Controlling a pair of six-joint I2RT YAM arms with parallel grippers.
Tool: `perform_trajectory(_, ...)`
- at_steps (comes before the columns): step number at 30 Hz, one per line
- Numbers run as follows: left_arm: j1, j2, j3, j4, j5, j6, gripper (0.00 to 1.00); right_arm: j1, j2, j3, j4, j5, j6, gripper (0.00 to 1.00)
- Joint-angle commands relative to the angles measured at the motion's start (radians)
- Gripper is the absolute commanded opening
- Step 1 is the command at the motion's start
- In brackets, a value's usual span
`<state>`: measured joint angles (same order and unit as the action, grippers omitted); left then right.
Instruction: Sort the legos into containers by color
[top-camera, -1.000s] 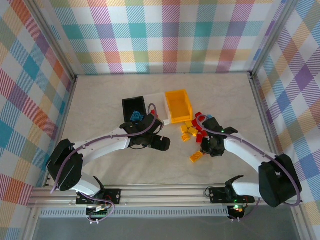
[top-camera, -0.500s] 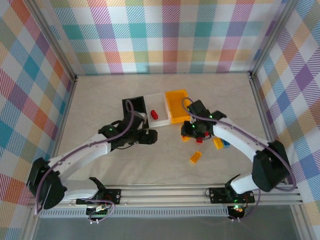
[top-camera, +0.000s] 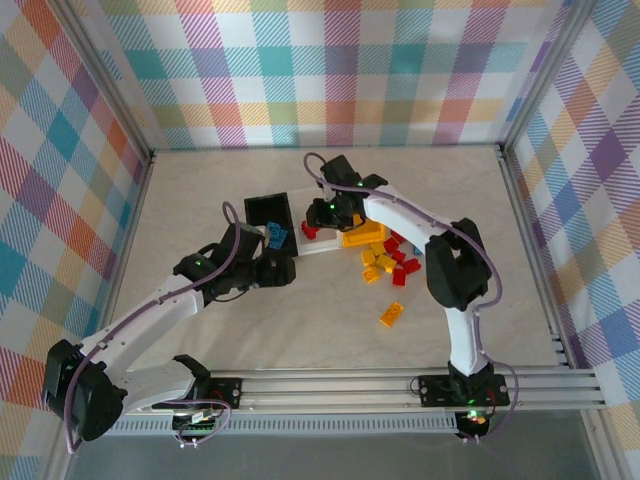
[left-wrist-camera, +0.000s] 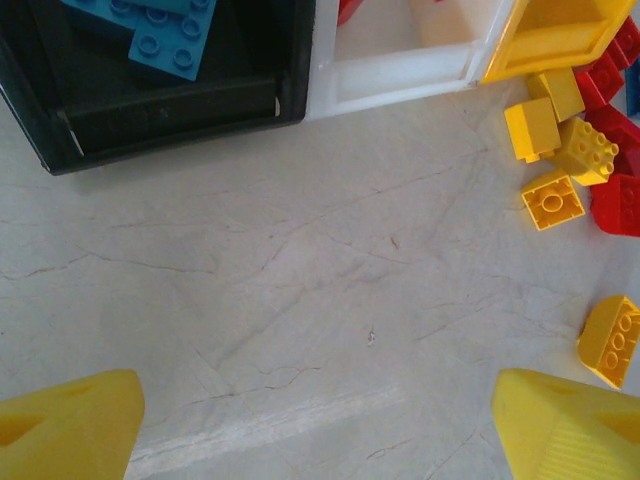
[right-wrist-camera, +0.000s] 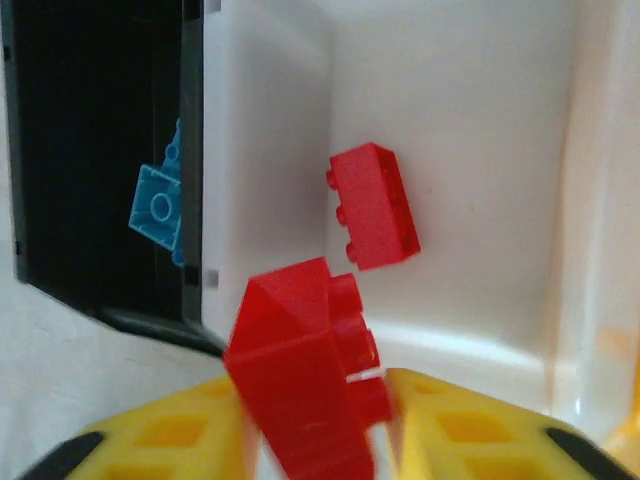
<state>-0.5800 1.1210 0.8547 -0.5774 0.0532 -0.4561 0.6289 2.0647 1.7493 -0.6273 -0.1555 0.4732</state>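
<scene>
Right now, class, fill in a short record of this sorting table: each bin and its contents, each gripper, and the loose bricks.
black bin: blue bricks inside
clear bin: one red brick lying on its floor
yellow bin: contents hard to make out
left gripper: open, nothing between its fingers, over the table
right gripper: above the clear bin, second red brick between its fingers; gripped or let go, unclear
loose bricks: yellow and red, on the table beside the yellow bin
</scene>
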Motion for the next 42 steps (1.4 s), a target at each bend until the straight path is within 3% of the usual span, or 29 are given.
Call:
perform_trajectory(1,0.005,-0.003,-0.014,-0.023,0.037,0.014,0.90,0.000,0.035,0.080,-0.060,-0.016,-0.038,0.48)
perform_trajectory(4,0.005,0.005,-0.015,-0.023,0.043,0.017,0.90,-0.001,0.023,0.085,-0.056,-0.005,-0.048,0.55)
perform_trajectory(9,0.000,0.026,-0.013,0.019,0.111,0.031,0.90,0.001,-0.068,0.013,-0.072,0.014,-0.045,0.56)
perform_trajectory(13,-0.042,0.055,0.013,0.013,0.090,0.042,0.90,0.000,-0.316,-0.235,-0.082,0.103,0.032,0.59)
perform_trajectory(15,-0.046,0.049,0.007,0.024,0.081,0.036,0.91,0.000,-0.444,-0.374,-0.124,0.153,0.073,0.67)
perform_trajectory(18,-0.045,0.052,-0.007,0.045,0.077,0.029,0.91,0.004,-0.602,-0.572,-0.202,0.193,0.120,0.72)
perform_trajectory(23,-0.072,0.116,-0.007,0.100,0.134,0.024,0.91,0.023,-0.788,-0.844,-0.281,0.230,0.205,0.89)
perform_trajectory(25,-0.099,0.148,0.004,0.106,0.124,0.023,0.91,0.029,-0.828,-0.929,-0.268,0.223,0.247,0.89)
perform_trajectory(30,-0.124,0.171,0.012,0.122,0.116,0.006,0.91,0.040,-0.833,-1.009,-0.178,0.222,0.319,0.89)
perform_trajectory(38,-0.124,0.136,0.017,0.061,0.078,0.024,0.92,0.040,-0.665,-1.007,-0.058,0.220,0.341,0.86)
perform_trajectory(42,-0.123,0.132,0.014,0.050,0.064,0.032,0.93,0.040,-0.617,-1.004,-0.026,0.233,0.347,0.79)
